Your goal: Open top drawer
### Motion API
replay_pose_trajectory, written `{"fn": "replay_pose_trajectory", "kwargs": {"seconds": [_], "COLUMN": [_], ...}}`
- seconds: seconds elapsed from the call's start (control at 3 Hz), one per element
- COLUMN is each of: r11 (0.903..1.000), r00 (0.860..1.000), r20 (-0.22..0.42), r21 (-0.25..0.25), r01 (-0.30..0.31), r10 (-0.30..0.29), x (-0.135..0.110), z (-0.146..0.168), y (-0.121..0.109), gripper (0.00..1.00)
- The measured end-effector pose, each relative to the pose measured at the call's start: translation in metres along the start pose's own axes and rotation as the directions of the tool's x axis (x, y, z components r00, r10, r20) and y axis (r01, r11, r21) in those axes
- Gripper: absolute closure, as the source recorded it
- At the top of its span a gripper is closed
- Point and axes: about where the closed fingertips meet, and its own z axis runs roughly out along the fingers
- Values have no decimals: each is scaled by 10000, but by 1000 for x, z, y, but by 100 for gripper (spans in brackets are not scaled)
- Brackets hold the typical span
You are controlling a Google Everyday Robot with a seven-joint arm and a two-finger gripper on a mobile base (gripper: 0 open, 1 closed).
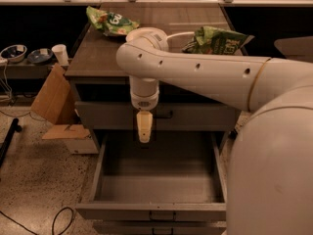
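Top drawer point(200, 116): its grey front sits just under the cabinet top point(98, 58), a dark handle point(167, 114) at centre, directly above a deeper drawer point(156, 212) that is pulled far out. The gripper point(144, 131) hangs pointing down from the pale arm point(205, 75), before the top drawer's front at about 8 o'clock from the handle. Whether it is clenched or released cannot be told. A green snack bag point(110, 22) lies on the cabinet top at 11 o'clock from the gripper.

Speckled terrazzo floor point(34, 180). Cardboard point(51, 99) leans left of the cabinet point(98, 58). Far left, low shelf point(29, 69) with bowl point(13, 52) and white cup point(60, 54). Black cable point(61, 218) near left. Gripper point(144, 131) hangs centre.
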Motion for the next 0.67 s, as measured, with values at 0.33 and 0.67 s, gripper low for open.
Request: {"fn": "replay_pose_trajectory", "kwargs": {"seconds": [0.33, 0.67], "r11": [9999, 9988], "r00": [10000, 10000], "r20": [31, 5], "r21": [-156, -475], "r01": [58, 99], "r10": [-58, -99], "x": [-13, -22], "z": [9, 24], "y": [-1, 3], "gripper": [0, 0]}}
